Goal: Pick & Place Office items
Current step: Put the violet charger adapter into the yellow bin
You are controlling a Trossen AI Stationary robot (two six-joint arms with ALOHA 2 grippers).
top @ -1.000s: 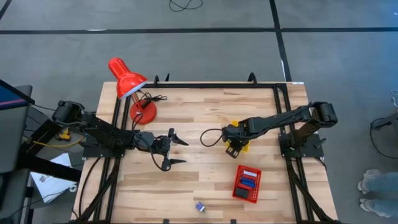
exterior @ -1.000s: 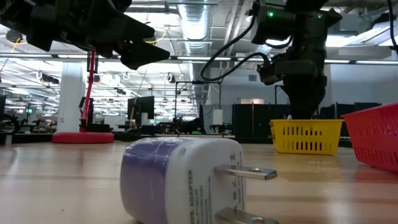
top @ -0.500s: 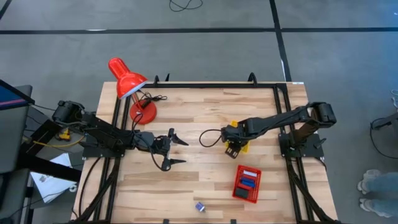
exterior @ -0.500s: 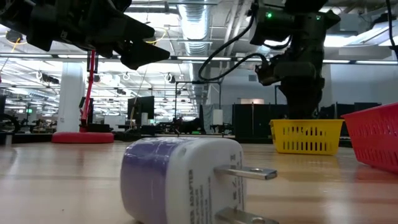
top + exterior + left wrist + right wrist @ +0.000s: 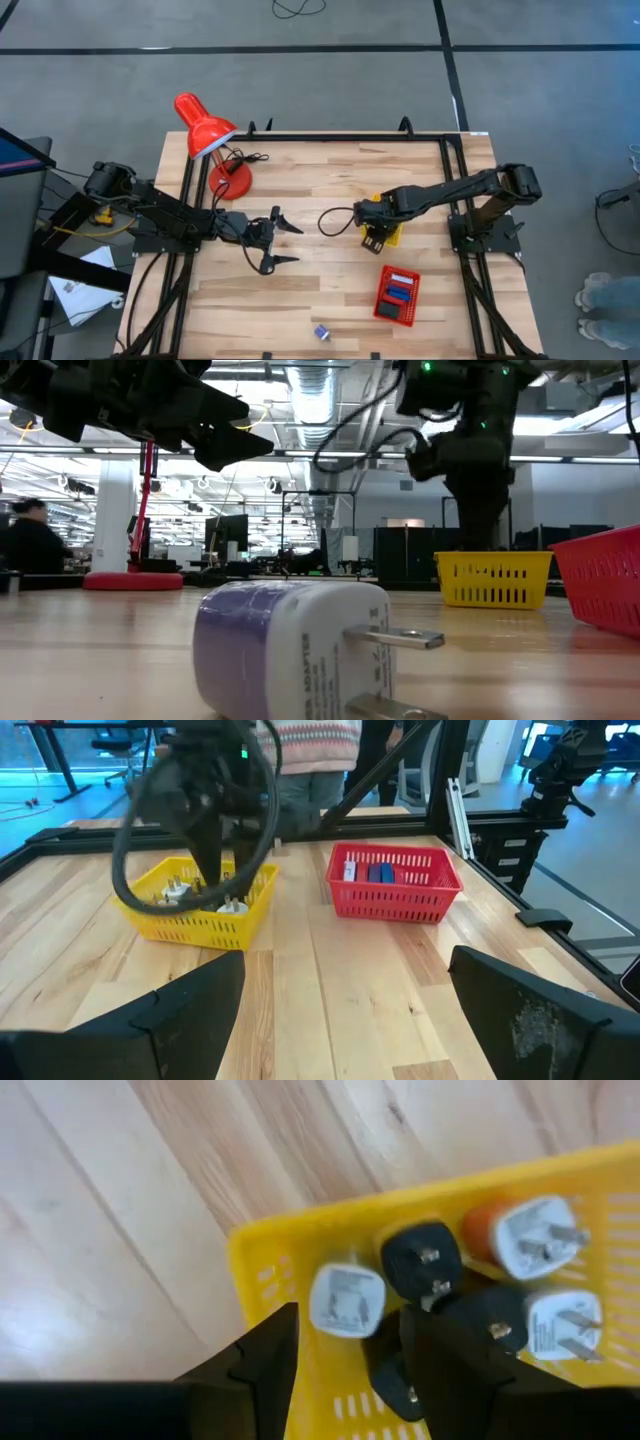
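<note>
So we hang our right pincer (image 5: 345,1355), parted and empty, over the yellow basket (image 5: 262,1275) of plugs (image 5: 346,1300); one plug (image 5: 321,332) remains far off on the tabletop (image 5: 320,200); our left pincer (image 5: 281,242) waits open.

We see table (image 5: 330,180) from overhead; low view level across it; wrist views share yellow basket (image 5: 200,915), right one closest.
</note>
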